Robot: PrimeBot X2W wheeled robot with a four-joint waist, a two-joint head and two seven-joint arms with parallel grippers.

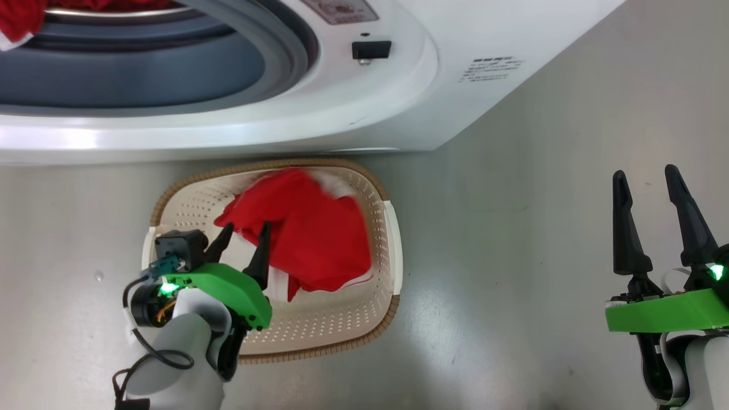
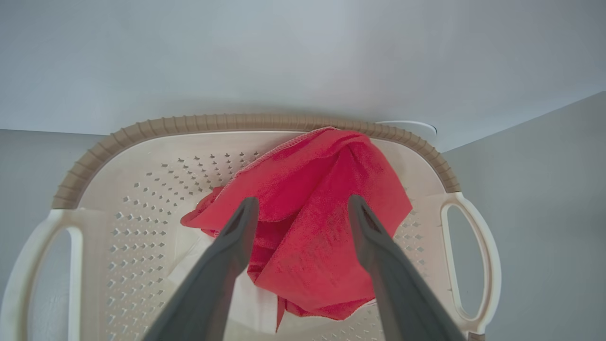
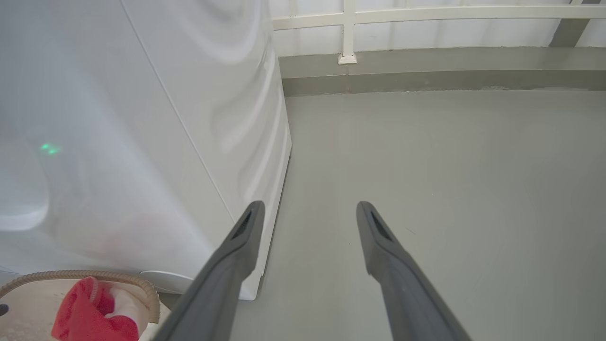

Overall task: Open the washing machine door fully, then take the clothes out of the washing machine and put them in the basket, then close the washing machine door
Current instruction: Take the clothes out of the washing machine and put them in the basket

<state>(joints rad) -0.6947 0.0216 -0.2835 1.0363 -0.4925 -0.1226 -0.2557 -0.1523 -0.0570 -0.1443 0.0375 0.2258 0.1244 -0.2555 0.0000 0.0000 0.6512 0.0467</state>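
Now: left tool [image 1: 246,228], fingers apart, over the basket [image 1: 393,250]; red clothes [image 1: 307,233] heaped inside, white panel beneath. Head view also gives red fabric [image 1: 17,20] at the washing machine [image 1: 342,102] drum mouth. Further out, right tool [image 1: 646,171], fingers apart, over floor [image 1: 512,228]; its wrist view gives the machine's plain side panel.

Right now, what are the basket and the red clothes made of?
The basket looks like hard cream plastic, smooth and punched with rows of little holes. Its brown rim only looks woven and is probably moulded too. The clothes look like soft red cloth, a bit fuzzy like towelling, crumpled in folds with a stitched edge.
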